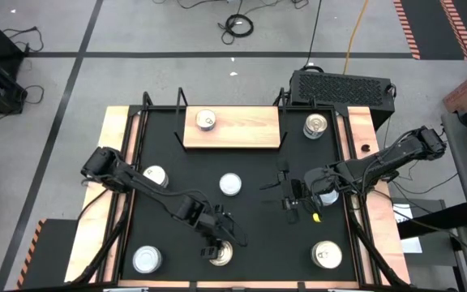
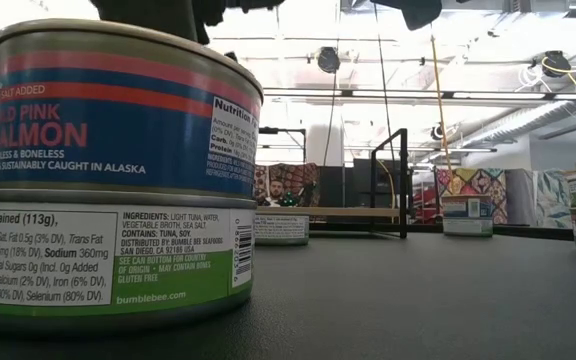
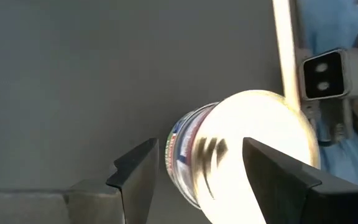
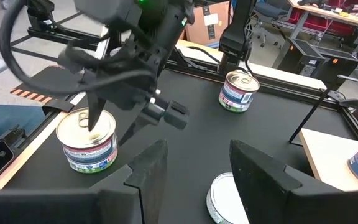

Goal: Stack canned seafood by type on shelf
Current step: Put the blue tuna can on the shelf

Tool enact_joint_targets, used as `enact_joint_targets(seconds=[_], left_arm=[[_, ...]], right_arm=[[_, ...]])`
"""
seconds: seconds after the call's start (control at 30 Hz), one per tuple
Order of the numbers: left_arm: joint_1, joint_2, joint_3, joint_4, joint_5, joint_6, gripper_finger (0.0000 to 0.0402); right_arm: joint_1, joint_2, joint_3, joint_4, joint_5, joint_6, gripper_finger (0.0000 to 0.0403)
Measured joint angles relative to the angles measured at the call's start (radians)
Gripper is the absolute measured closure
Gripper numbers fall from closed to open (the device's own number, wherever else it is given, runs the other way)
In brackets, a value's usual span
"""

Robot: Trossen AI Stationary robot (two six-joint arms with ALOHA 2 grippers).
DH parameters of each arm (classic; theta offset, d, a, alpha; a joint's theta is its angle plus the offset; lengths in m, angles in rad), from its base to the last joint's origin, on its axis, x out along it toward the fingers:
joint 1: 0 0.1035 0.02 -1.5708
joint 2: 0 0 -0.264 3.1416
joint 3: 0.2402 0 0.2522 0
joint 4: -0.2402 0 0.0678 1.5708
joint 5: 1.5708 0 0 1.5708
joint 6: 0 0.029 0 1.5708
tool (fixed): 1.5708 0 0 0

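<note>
From above, the left gripper (image 1: 220,241) is seen low over a two-tin stack (image 1: 220,253) near the table's front edge, fingers apart, nothing gripped. The shelf (image 1: 242,130) lies well away at the far side, one tin (image 1: 207,121) already on its left end. Tins are spread about: one mid-table (image 1: 230,184), two stacked beside the left arm (image 1: 155,176), one at each front corner (image 1: 147,259) (image 1: 326,255), two stacked just right of the shelf (image 1: 316,125). The right gripper (image 1: 292,197) is held open right of centre, with another tin (image 1: 327,195) just behind it.

At table height, the stack is shown close up: a pink salmon tin (image 2: 118,110) sits squarely on a tuna tin (image 2: 108,255).

Through the left wrist camera, the stack's bright lid (image 3: 263,152) is caught between the spread fingers (image 3: 138,174), untouched.

Through the right wrist camera, open fingers (image 4: 253,171) frame a silver-topped tin (image 4: 225,199); by judgement the right arm is nearer the shelf, with a clear path.
</note>
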Motion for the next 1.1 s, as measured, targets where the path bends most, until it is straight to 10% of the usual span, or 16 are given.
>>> enact_joint_targets(seconds=[0.43, 1.1], left_arm=[[0.021, 0.008, 0.0, -0.002, 0.124, -0.008, 0.0173], [0.049, 0.008, 0.0, -0.008, 0.131, -0.008, 0.0286]], right_arm=[[0.0, 0.0, 0.0, 0.0, 0.0, 0.0, 0.0234], [0.0, 0.0, 0.0, 0.0, 0.0, -0.003, 0.0234]])
